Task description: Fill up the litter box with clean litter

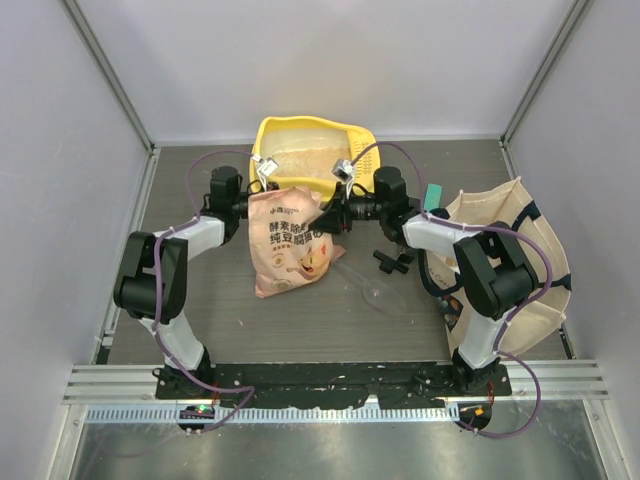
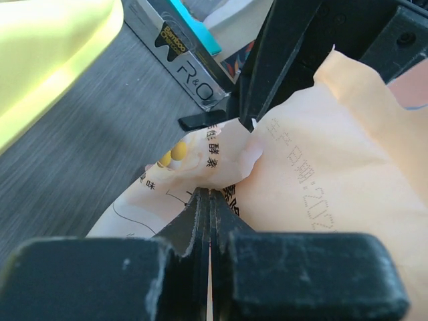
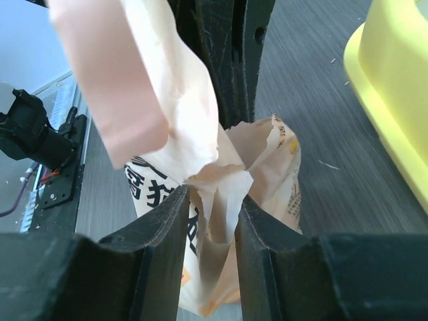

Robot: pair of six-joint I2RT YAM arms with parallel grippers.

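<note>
The yellow litter box (image 1: 352, 135) stands at the back middle, its inside pale beige. The peach-orange litter bag (image 1: 290, 245) leans on the table just in front of it, its torn top raised. My left gripper (image 1: 262, 196) is shut on the bag's top left edge; in the left wrist view (image 2: 211, 195) the jaws pinch the film of the bag (image 2: 334, 160). My right gripper (image 1: 326, 213) holds the top right edge; in the right wrist view (image 3: 214, 197) its jaws stand narrowly apart with bunched film of the bag (image 3: 221, 200) between them. The box's rim shows at the right (image 3: 394, 100).
A cream canvas tote (image 1: 515, 255) with dark handles stands at the right. A small black part (image 1: 392, 261) and a clear plastic piece (image 1: 385, 293) lie on the table right of the bag. A teal item (image 1: 433, 197) lies by the tote. A printed carton (image 2: 177, 57) shows beyond the bag.
</note>
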